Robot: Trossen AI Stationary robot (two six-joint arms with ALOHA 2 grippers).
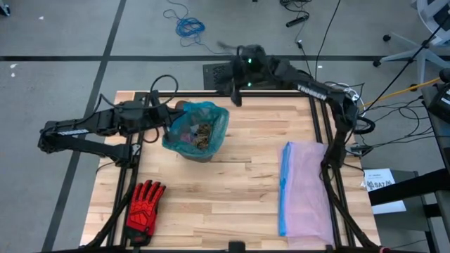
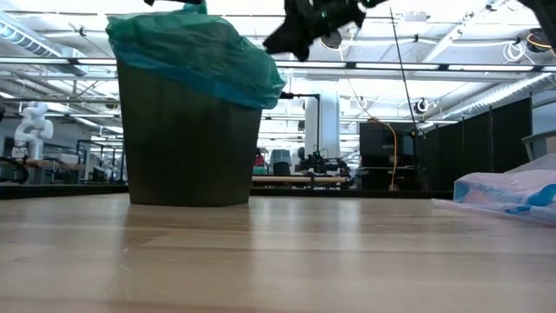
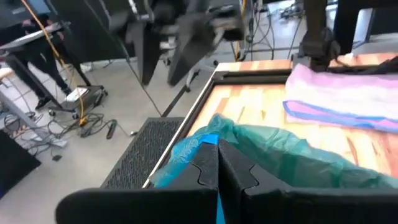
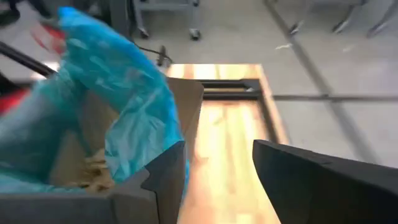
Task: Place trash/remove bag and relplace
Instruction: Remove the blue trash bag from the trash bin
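The teal-green bag lines a dark bin that stands on the table's far left part, and its rim is draped over the bin's top. Tan-brown paper trash lies inside it and also shows in the right wrist view. My left gripper is at the bag's left rim, shut on it. My right gripper is open and hangs raised over the table's far edge, just right of the bin, touching nothing. My left gripper pinches a gathered bit of the bag's rim between its two shut fingers. It comes in from the table's left side, roughly level. The rest of the bag stays spread over the bin's top.
A red-and-black glove lies near the table's near left corner. A pale lilac bag with a blue rim lies along the right side. Bare wood stretches between them. The right arm runs along the far edge.
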